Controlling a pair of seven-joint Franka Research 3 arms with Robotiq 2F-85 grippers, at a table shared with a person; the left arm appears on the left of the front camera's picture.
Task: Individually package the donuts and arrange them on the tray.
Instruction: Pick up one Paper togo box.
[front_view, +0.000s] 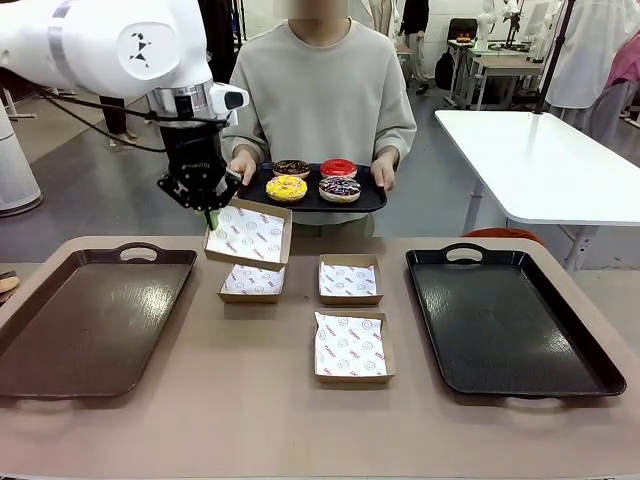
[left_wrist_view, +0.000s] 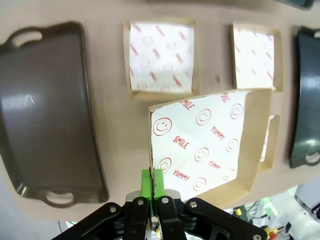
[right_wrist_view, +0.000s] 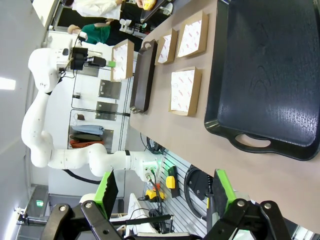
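Note:
Several donuts lie on a small black tray (front_view: 375, 200) that a person holds in both hands across the table: yellow-iced (front_view: 286, 187), chocolate-brown (front_view: 291, 168), red (front_view: 338, 168) and dark with sprinkles (front_view: 340, 188). My left gripper (front_view: 210, 212) hangs just left of that tray, shut on the edge of a paper-lined cardboard box (front_view: 247, 233), which hangs tilted above the table. In the left wrist view the green pads (left_wrist_view: 151, 182) pinch the rim of the box (left_wrist_view: 210, 145). My right gripper (right_wrist_view: 165, 195) stands open and empty, off the table's end by the large black tray (right_wrist_view: 270, 75).
Three more lined boxes rest mid-table (front_view: 252, 282) (front_view: 350, 279) (front_view: 352, 347). A large brown tray (front_view: 90, 320) lies at the left and a large black tray (front_view: 505, 320) at the right, both bare. A white table (front_view: 540, 160) stands behind.

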